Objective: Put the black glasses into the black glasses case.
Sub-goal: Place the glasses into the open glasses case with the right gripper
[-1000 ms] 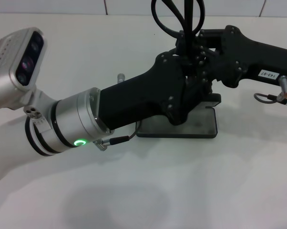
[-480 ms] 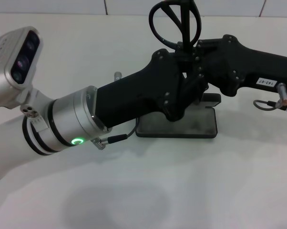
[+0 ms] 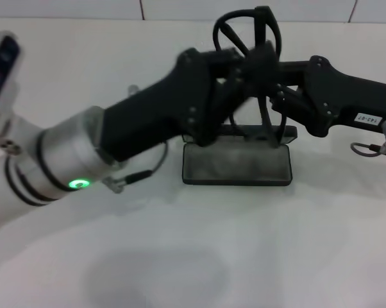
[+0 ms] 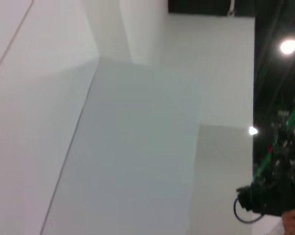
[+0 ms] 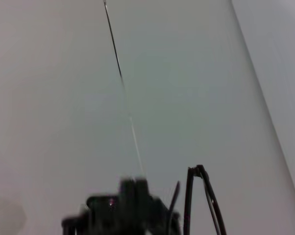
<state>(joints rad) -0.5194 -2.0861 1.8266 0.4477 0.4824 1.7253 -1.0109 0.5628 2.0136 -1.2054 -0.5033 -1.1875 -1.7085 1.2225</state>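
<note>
The black glasses are held up in the air above the black glasses case, with their temple arms hanging down toward it. The case lies open on the table, grey lining up, its lid behind. My right gripper reaches in from the right and is shut on the glasses frame. My left gripper comes from the left and meets it at the glasses. In the right wrist view the temple arms show beside the dark left gripper.
White table with a tiled wall behind. A grey cable loop hangs by the right arm. The left arm's silver wrist with a green light crosses the table's left half. The left wrist view shows white walls, a dark ceiling with lights and a dark gripper.
The left arm has swung up and to the left. The glasses have tilted, with the temples now hanging over the open case, more of which is uncovered.
</note>
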